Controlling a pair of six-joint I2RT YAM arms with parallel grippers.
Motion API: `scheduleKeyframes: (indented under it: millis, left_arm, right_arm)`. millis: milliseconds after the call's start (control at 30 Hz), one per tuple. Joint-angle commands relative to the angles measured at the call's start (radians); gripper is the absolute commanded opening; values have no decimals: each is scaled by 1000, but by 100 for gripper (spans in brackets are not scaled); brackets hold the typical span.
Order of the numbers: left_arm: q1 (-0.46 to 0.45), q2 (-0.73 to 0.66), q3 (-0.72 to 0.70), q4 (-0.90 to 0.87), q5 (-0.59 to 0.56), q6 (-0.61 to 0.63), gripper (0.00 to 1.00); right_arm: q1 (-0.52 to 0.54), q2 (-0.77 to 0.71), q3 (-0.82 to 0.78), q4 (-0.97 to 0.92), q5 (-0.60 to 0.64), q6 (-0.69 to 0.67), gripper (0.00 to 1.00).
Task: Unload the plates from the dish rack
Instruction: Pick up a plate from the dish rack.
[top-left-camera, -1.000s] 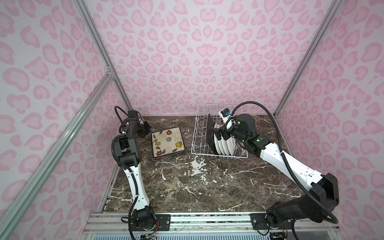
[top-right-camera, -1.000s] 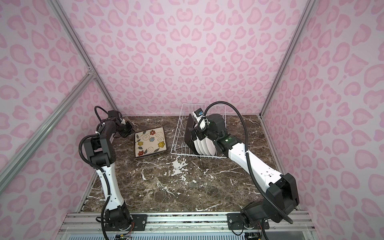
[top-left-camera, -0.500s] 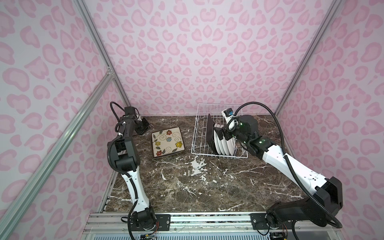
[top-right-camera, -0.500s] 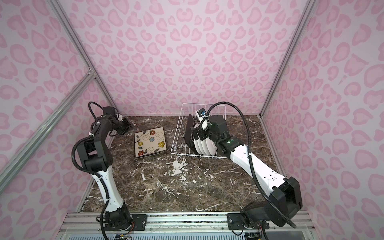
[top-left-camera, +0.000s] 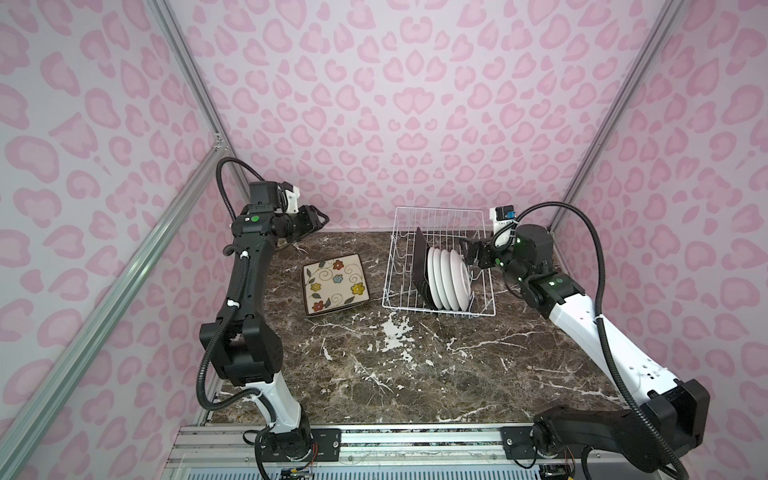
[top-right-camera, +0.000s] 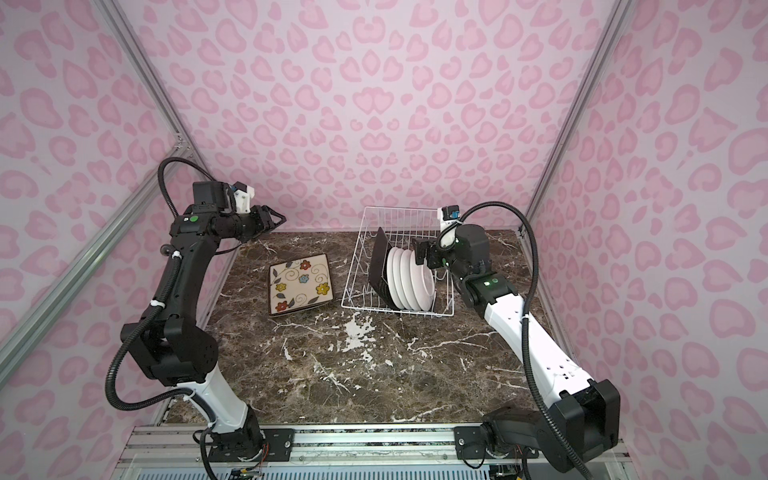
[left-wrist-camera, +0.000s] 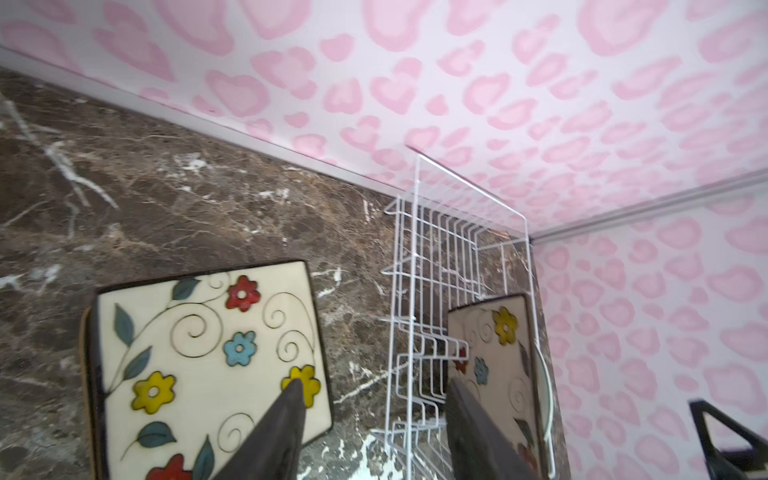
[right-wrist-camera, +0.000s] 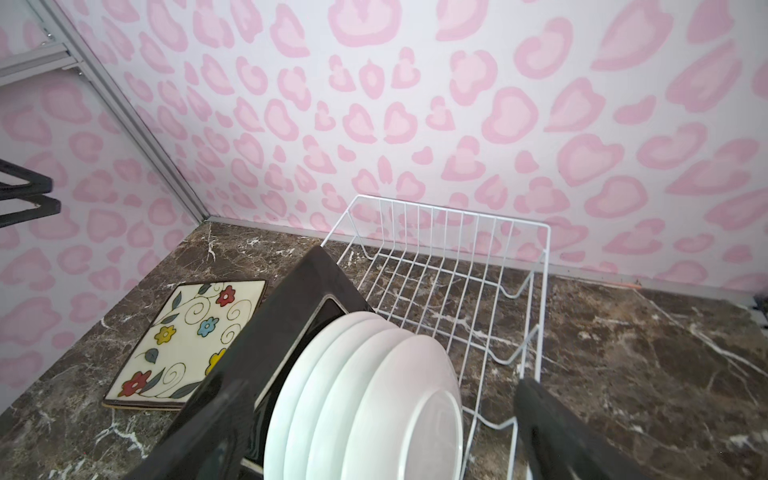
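Right wrist: round plates (right-wrist-camera: 332, 374) just ahead of right tool (right-wrist-camera: 376, 384).

My two top views sit high at the front of the cell, side by side. They face the back wall from far off and take in both arms and the whole dark brown marble tabletop (top-left-camera: 395, 374). My left wrist camera rides just behind the left gripper (left-wrist-camera: 374, 382). It looks close over the gripper at the square cream plate with coloured flowers (left-wrist-camera: 208, 353) and, beyond that, the white wire dish rack (left-wrist-camera: 449, 249). My right wrist camera looks over the right gripper (right-wrist-camera: 382, 384) onto the round white plates (right-wrist-camera: 374, 395) just below. All four views share the flowered plate and the rack.
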Motion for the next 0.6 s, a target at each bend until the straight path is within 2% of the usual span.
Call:
scheduleKeyframes:
  millis: [0, 133, 200, 433, 567]
  left_arm:
    - [-52, -39, -17, -23, 24, 39, 68]
    - [-143, -61, -24, -19, -5, 40, 81]
    - [-187, -60, -26, -16, -16, 36, 84]
    - [-354, 15, -23, 12, -40, -5, 87]
    - [-416, 88, 0, 12, -51, -42, 86]
  right_arm:
    - [-35, -31, -47, 37, -67, 62, 99]
    - [-63, -62, -74, 19, -71, 60, 99]
    - [-66, -73, -84, 10, -70, 55, 99]
    - [-69, -86, -107, -11, -78, 50, 99]
    - [-69, -88, -107, -26, -75, 40, 99]
